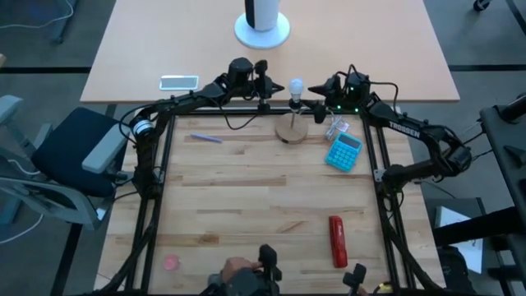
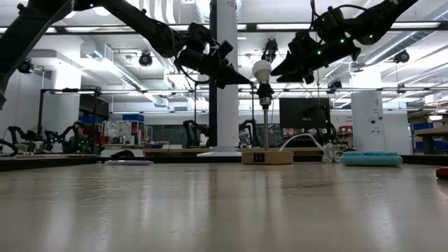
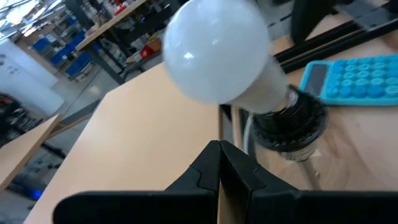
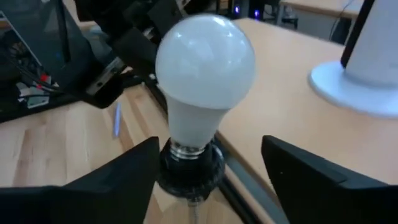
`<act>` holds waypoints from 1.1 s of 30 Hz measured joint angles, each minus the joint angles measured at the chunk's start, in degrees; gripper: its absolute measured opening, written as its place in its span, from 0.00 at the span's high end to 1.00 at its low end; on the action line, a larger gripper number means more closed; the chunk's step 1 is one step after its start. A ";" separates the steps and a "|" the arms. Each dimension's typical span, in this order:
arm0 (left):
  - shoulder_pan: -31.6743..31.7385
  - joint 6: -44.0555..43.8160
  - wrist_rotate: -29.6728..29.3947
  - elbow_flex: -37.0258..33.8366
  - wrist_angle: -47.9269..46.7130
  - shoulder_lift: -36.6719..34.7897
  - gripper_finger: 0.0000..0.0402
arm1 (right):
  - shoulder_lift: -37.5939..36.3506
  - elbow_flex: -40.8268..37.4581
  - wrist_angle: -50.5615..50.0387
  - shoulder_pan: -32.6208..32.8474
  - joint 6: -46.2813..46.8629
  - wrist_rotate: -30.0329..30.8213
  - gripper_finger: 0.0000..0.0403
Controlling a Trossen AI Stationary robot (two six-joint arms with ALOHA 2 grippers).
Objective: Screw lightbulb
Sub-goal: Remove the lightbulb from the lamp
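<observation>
Near the far edge of the pale plank work surface point(image 1: 246, 189), the frosted white lightbulb point(image 1: 296, 85) sits upright in a dark socket point(image 4: 189, 168) atop a thin post rising from a round wooden disc point(image 1: 291, 131) — raised well above the boards. The left gripper point(image 1: 265, 84) hangs just beside the bulb on one side, its two dark fingers point(image 3: 221, 171) pressed together and not touching the glass. The right gripper point(image 1: 322, 92) hangs on the other side, its fingers point(image 4: 118, 177) spread wide with the socket between them, apart from it on both sides.

Open room lies mostly on the near half of the boards: only a red cylinder point(image 1: 337, 241) and a small pink disc point(image 1: 171, 263) lie there, close to the edges. A blue calculator point(image 1: 343, 151) lies just beside the right frame rail, a purple pen point(image 1: 206, 138) toward the left. Beyond the black frame, a white cylinder on a round base point(image 1: 262, 25) and a phone point(image 1: 179, 81) rest on the smooth tan table point(image 1: 164, 41).

White lettering on the right arm reads "TROSSEN" point(image 1: 404, 129).
</observation>
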 joint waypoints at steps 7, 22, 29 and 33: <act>-0.40 -0.02 2.07 0.02 0.05 0.02 1.00 | 2.65 0.00 4.37 1.08 0.66 -0.21 0.26; -1.64 0.46 2.46 0.00 1.37 0.02 1.00 | 5.86 0.86 9.23 1.70 4.23 -0.25 0.26; -2.22 1.11 2.98 0.00 1.38 0.02 1.00 | 7.74 3.19 8.20 2.38 4.30 -0.44 0.26; -2.42 1.55 4.02 0.00 1.82 0.02 1.00 | 8.08 3.76 7.31 2.49 5.03 -0.44 0.26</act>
